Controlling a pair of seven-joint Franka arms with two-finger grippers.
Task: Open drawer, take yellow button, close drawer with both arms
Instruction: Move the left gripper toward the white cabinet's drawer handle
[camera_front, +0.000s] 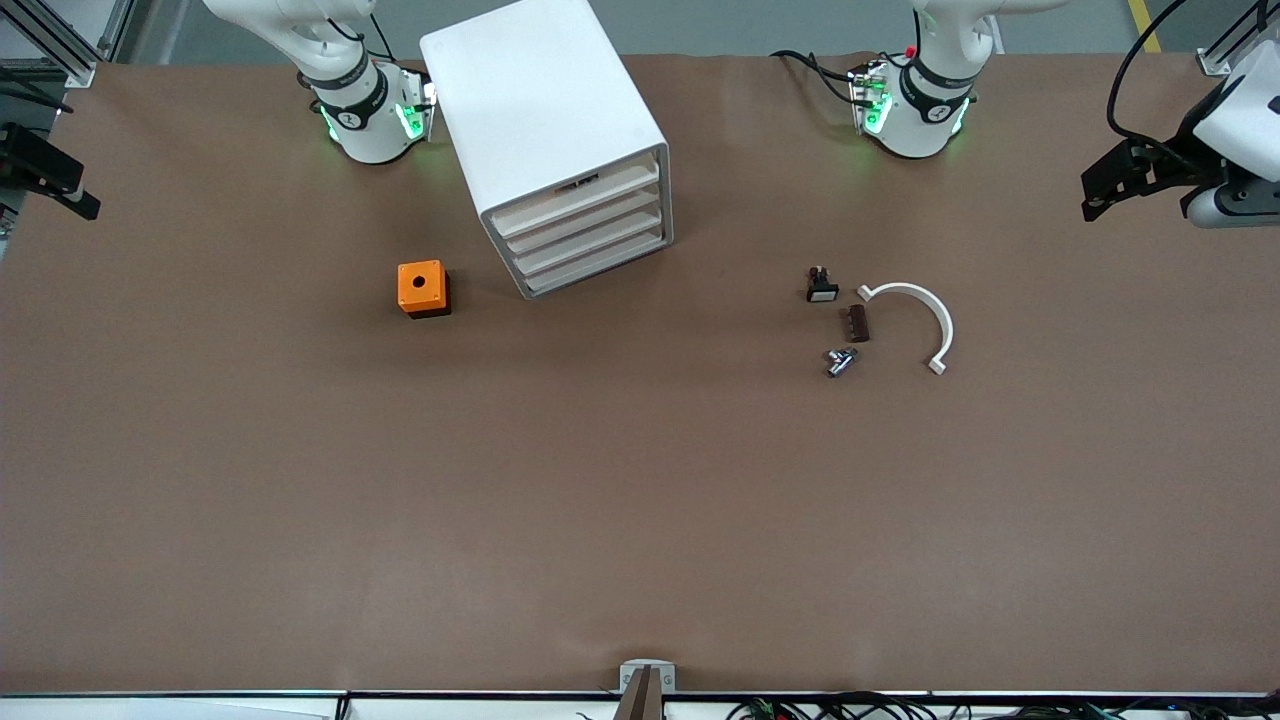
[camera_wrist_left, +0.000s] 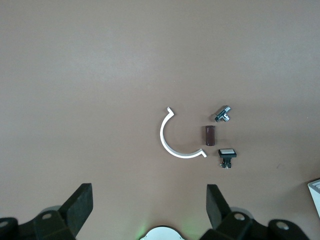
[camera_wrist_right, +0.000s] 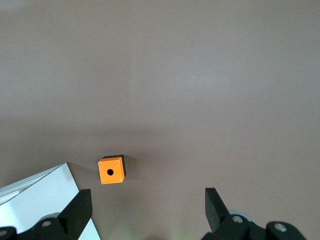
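Note:
The white cabinet stands between the two arm bases. Its four tray drawers face the front camera and all are shut. The drawer is the uppermost one. The button is hidden. My left gripper hangs high over the left arm's end of the table, open and empty. My right gripper hangs high over the right arm's end, open and empty. A corner of the cabinet shows in the right wrist view.
An orange cube with a round hole sits beside the cabinet toward the right arm's end. Toward the left arm's end lie a small black part with a white face, a brown piece, a metal fitting and a white arc.

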